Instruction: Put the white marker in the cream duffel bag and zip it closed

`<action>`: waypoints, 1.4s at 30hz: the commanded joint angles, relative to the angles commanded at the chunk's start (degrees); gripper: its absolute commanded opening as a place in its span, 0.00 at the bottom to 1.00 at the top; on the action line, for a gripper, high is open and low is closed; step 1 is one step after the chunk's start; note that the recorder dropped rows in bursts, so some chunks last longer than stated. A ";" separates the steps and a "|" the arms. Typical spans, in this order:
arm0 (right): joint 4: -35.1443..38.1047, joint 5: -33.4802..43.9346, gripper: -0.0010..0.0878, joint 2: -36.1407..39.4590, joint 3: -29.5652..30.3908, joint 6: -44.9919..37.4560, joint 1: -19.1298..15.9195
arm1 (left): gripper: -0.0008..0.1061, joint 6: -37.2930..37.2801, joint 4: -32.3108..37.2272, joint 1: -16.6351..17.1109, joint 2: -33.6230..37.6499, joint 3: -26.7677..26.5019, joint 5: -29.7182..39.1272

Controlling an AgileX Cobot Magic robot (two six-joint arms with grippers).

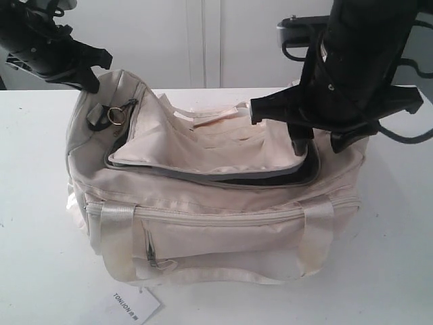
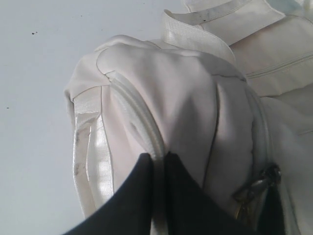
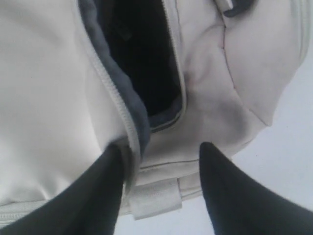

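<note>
The cream duffel bag (image 1: 223,230) lies on a white desk (image 1: 40,203) before a pale wall, its curved top zipper open on dark lining. The left gripper (image 2: 155,159) is pressed together on the zipper seam at 1 end. The right gripper (image 3: 161,147) hangs over the opening's other end, its 2 fingers spread.
</note>
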 joint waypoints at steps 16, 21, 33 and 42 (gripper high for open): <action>-2.02 -11.29 0.35 -6.32 0.80 -0.84 0.00 | 0.01 0.00 0.00 0.00 0.00 0.00 0.00; -1.91 -14.22 0.01 -6.32 0.94 -3.01 0.00 | 0.01 0.00 0.00 0.00 0.00 0.00 0.00; 13.66 -20.00 0.01 -6.32 0.94 -19.15 -9.67 | 0.01 0.00 0.00 0.00 0.00 0.00 0.00; 27.73 -20.13 0.01 -5.39 0.94 -35.32 -15.25 | 0.01 0.00 0.00 0.00 0.00 0.00 0.00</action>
